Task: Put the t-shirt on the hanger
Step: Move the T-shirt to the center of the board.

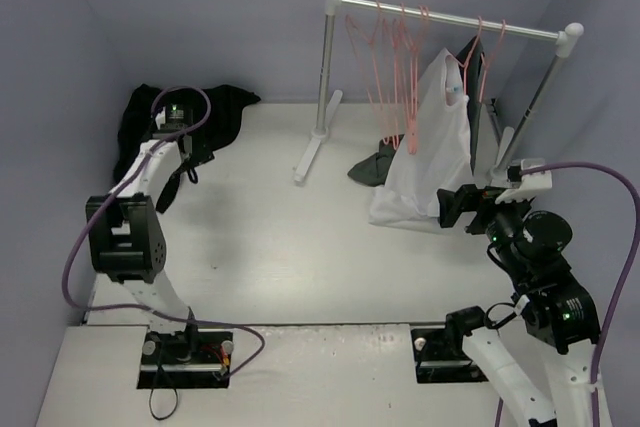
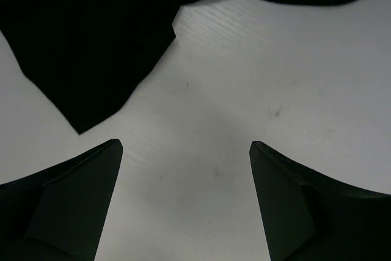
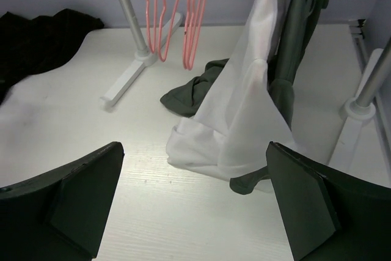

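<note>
Left wrist: your left gripper (image 2: 184,143) is hanging wide over table (image 2: 275,77), t-shirt (image 2: 79,35) at eleven o'clock; closing now, you're risking pinching nothing.

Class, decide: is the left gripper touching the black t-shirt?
Apart. The left wrist view shows a strip of white table between the open left gripper and the t-shirt.
</note>
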Tool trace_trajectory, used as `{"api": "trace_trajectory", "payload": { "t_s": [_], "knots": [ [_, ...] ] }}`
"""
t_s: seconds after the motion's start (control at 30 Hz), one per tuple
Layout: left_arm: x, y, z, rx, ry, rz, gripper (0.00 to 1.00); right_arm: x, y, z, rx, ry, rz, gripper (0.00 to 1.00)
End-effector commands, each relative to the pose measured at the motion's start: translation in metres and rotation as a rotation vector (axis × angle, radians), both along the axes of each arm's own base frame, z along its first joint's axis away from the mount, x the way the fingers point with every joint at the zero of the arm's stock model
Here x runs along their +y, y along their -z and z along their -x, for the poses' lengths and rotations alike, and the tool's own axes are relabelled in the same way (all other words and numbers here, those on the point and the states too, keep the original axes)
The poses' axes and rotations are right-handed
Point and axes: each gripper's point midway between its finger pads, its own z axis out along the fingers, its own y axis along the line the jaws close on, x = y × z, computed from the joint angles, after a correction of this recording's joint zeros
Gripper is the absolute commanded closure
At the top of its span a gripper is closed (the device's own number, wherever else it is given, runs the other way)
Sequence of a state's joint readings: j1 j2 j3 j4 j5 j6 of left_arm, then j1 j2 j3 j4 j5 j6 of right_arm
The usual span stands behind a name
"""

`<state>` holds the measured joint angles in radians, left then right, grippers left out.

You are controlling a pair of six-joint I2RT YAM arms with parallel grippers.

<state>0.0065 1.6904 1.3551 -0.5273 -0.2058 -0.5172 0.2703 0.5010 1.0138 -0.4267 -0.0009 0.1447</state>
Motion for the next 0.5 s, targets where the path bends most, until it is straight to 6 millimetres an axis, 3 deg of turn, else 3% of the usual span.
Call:
{"api": "trace_trajectory", "payload": {
  "t_s": [0.0,0.1,0.13,0.37,0.43,0.47],
  "knots": [
    [0.043,-0.004,-0.060,-0.089,-0.109,-0.015,0.19,0.019,-0.024,-0.006,-0.048,-0.086,-0.037,0.00],
    [0.061,0.020,-0.076,-0.023,-0.133,-0.016,0.19,0.020,-0.023,-0.008,-0.038,-0.083,-0.051,0.00],
    [0.070,0.041,-0.079,0.022,-0.153,-0.006,0.19,0.020,-0.021,-0.009,-0.030,-0.080,-0.058,0.00],
    [0.084,0.086,-0.085,0.083,-0.224,0.082,0.19,0.019,-0.029,-0.004,-0.048,-0.078,-0.079,0.00],
    [0.081,0.094,-0.085,0.102,-0.213,0.104,0.30,0.018,-0.028,-0.004,-0.048,-0.073,-0.073,0.00],
    [0.077,0.100,-0.085,0.112,-0.201,0.122,0.59,0.018,-0.028,-0.004,-0.050,-0.072,-0.070,0.00]
  ]
}}
